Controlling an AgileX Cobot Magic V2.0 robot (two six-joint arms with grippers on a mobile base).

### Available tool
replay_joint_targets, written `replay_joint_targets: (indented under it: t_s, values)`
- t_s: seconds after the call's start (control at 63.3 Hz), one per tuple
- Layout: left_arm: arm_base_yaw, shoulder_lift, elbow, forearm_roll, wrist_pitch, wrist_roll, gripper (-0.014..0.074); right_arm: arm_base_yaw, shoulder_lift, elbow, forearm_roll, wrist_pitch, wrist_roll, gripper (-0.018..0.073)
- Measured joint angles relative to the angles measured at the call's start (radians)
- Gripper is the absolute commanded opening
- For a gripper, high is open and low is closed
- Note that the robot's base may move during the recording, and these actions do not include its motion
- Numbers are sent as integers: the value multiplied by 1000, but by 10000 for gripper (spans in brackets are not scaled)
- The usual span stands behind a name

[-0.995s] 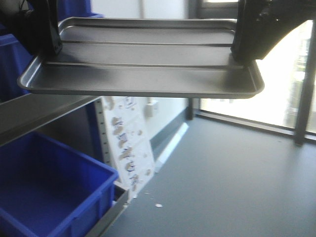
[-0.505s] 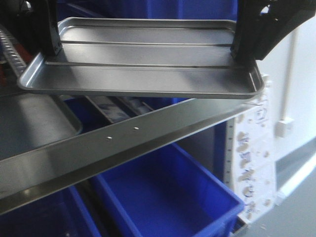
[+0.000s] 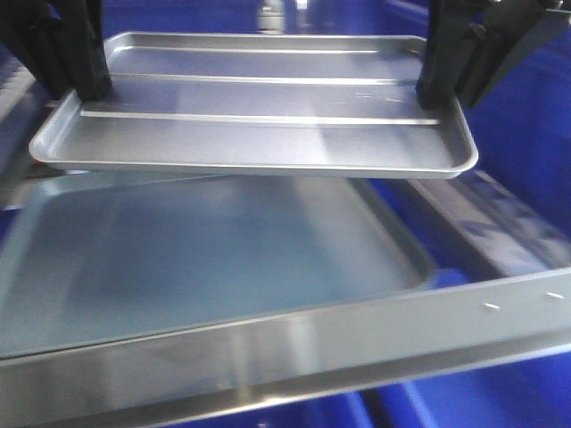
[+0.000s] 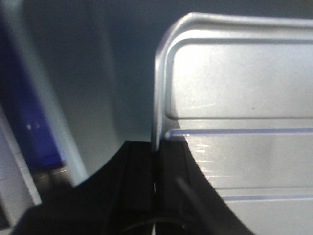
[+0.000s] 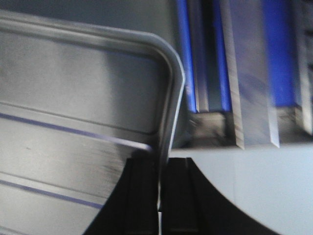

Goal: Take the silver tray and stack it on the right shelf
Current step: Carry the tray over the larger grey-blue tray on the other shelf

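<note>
So, your grab is done: the left gripper (image 4: 156, 176) and right gripper (image 5: 159, 188) are each pinched on a short rim of the silver tray (image 3: 259, 116). It hangs level above a bigger dull tray (image 3: 205, 259), which lies behind the front bar (image 3: 294, 352) of the right shelf (image 3: 504, 236). Lowering and letting go remain. Half a second ago the bar slanted directly under the silver tray, with the dull tray off to the left.

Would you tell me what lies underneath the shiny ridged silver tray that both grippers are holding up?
A larger dull grey-green tray lies below the shiny silver tray, behind the rack's broad steel front bar. Its far end is covered by the held tray.
</note>
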Motion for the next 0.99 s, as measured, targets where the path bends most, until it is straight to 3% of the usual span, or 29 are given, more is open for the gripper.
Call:
replay_joint_targets:
  t_s: [0.995]
  values:
    - [0,0,0,0,8,0,-93,0,0,0,2,0,0,57]
